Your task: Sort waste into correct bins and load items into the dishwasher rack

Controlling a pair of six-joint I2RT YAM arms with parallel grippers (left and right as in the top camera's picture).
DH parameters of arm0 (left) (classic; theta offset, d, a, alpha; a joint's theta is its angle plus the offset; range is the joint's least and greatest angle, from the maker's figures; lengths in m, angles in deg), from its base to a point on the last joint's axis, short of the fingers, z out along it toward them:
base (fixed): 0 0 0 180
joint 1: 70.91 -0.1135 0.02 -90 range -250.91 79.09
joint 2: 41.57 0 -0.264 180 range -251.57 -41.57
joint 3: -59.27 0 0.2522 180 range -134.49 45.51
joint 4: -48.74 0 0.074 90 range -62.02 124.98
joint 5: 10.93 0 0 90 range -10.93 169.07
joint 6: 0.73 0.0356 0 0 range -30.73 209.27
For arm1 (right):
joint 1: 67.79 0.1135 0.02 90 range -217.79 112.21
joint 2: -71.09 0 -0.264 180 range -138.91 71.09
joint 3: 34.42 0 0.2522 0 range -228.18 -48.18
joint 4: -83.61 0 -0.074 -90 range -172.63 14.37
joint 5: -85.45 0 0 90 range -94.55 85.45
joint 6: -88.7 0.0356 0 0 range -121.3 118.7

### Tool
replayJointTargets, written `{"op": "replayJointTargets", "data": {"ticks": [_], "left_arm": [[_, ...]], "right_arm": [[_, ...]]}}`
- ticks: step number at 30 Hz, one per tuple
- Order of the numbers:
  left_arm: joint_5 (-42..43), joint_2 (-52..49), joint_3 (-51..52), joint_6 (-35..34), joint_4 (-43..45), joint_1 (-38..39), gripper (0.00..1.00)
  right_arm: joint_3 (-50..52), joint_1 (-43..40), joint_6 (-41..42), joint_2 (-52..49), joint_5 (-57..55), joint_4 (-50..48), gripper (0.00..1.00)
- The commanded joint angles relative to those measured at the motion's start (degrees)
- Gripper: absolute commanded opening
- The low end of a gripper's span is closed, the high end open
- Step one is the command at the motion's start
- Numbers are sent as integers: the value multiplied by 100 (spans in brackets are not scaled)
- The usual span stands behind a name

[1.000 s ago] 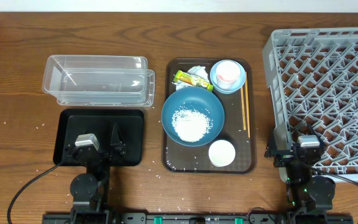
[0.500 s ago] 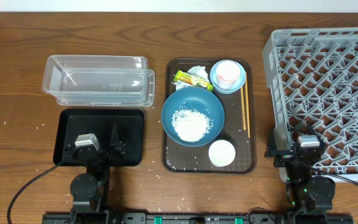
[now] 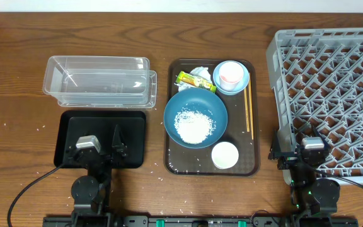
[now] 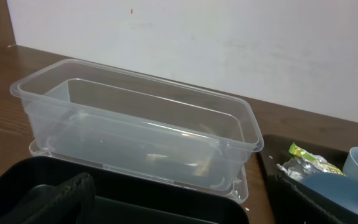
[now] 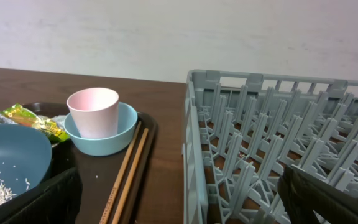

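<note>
Jaws are gaping empty on left gripper (image 3: 97, 142) and right gripper (image 3: 300, 151), so we are favouring pinching together the 2 chopsticks (image 5: 128, 165) forward-left of right fingers (image 5: 31, 199).

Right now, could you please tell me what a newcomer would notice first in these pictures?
The large dark-blue bowl with a heap of white rice, in the middle of the brown serving tray, draws the eye first. Next come the big grey lattice rack at the far right and the clear tub on the left.
</note>
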Motion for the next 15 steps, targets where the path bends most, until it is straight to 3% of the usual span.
{"op": "replayJointTargets", "data": {"ticks": [1, 15], "left_arm": [[-13, 35, 98, 52, -247, -28, 91], [-13, 35, 98, 55, -247, -28, 91]], "right_arm": [[9, 57, -90, 37, -35, 26, 99], [9, 59, -59, 37, 22, -116, 99]]}}
